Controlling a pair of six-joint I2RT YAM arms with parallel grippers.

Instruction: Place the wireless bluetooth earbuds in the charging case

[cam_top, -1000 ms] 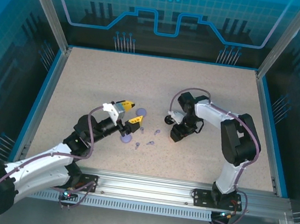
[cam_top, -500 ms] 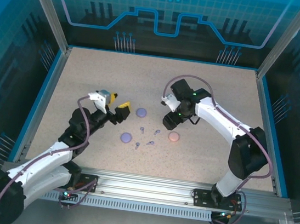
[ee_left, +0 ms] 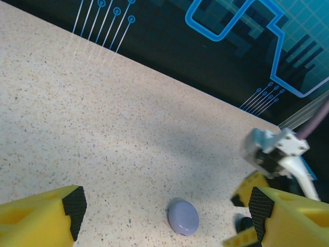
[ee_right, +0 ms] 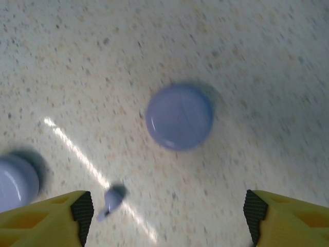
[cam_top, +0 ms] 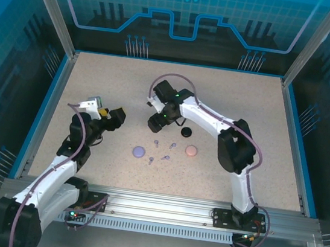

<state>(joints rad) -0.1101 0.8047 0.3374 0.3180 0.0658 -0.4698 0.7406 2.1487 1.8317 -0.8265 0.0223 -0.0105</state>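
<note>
Right wrist: lavender earbud (ee_right: pixel 110 201) lies between fingers of the right tool (ee_right: pixel 167 218).

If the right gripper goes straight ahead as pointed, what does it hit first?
Likely the lavender round case, lying on the table straight ahead of the open right gripper; depth is unclear.

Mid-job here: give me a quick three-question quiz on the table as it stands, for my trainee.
1. True or false: the left gripper has its jaws shut.
2. In the right wrist view, the round case on the table beyond the right gripper is: A black, B pink, C lavender.
3. In the top view, how many lavender earbuds lie loose on the table?

Key: 1 false, the jaws stand wide open; 2 C; 3 four.
</note>
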